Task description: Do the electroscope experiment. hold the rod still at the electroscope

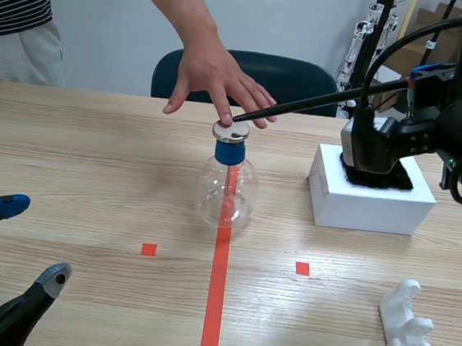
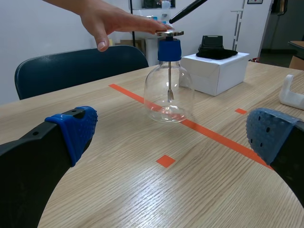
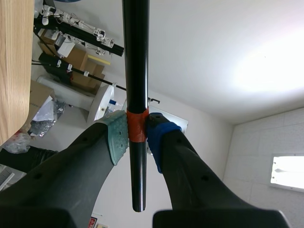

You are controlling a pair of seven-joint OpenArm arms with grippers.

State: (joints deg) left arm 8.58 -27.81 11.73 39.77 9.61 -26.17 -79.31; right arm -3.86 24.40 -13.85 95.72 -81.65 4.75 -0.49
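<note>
Okay, right gripper [image 3: 137, 137] pinches the black rod [image 1: 313, 102], tip at the metal plate [image 1: 229, 130] on the flask [image 1: 228, 187], maybe touching; a hand [image 1: 216, 76] rests there; left gripper [image 2: 173, 133] wide open, empty.

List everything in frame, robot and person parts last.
electroscope: 1, clear flask with blue stopper and metal disc, on the tape line mid-table
rod: 1, black, in the right gripper, tip at the disc
box: 1, white, right of the electroscope
cloth: 1, black, on the box
stand: 1, white, table's near right
chair: 1, dark teal, behind the table
table: 1, light wood
person's hand: 1, on the disc
left gripper: 1, black, open, near left
right gripper: 1, black, shut on the rod
</note>
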